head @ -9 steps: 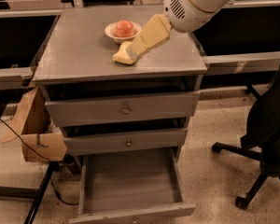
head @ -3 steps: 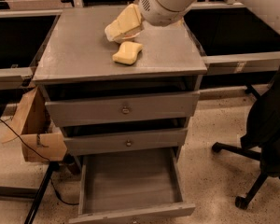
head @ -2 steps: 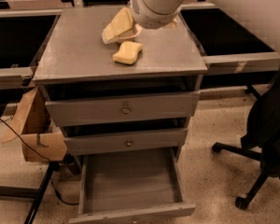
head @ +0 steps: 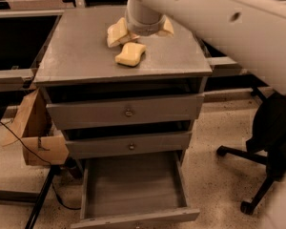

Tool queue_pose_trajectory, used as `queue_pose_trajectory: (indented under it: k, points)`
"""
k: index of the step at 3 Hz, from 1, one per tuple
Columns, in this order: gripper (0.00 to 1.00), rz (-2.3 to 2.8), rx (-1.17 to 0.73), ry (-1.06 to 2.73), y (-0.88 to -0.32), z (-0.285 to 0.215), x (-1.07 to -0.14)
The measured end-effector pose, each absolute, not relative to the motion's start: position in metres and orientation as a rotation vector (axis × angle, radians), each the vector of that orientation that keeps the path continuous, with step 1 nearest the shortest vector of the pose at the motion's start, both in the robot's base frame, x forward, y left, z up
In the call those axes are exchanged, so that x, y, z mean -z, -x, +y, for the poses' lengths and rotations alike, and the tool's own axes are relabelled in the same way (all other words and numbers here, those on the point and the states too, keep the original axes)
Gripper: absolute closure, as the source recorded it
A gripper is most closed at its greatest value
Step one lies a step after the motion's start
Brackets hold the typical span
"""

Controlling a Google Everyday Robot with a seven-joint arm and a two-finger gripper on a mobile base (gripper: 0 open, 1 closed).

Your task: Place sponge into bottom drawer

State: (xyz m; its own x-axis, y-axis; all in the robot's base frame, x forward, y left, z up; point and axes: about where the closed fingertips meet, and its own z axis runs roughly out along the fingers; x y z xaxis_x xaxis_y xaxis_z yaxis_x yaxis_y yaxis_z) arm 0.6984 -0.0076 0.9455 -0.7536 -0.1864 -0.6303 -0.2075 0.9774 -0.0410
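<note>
The sponge (head: 130, 55), a pale yellow peanut-shaped block, lies on the grey cabinet top (head: 76, 46), near its middle. My gripper (head: 139, 36) hangs just behind and above the sponge, pointing down. Its two yellow pads (head: 117, 33) are spread apart, one on each side of the wrist, and hold nothing. The sponge sits in front of the left pad, apart from it. The bottom drawer (head: 133, 187) is pulled out at floor level and its grey tray is bare. The white arm crosses the upper right of the view.
Two upper drawers with round knobs (head: 128, 112) (head: 131, 146) are shut. A cardboard box (head: 35, 132) and cables stand left of the cabinet. A black office chair (head: 271, 147) stands at the right. Dark desks lie on both sides.
The gripper has moved left and down over the cabinet top, closer to the sponge. The bowl is now hidden behind the wrist. The sponge has not moved.
</note>
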Motion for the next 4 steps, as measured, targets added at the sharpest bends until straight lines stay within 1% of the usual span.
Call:
queue_pose_trajectory:
  k: [1, 2, 4]
  points:
    - [0.00, 2.464, -0.024, 0.163, -0.735, -0.012, -0.920]
    - [0.00, 2.464, -0.025, 0.163, -0.735, -0.012, -0.919]
    - [0.00, 2.466, -0.056, 0.143, -0.754, -0.002, -0.903]
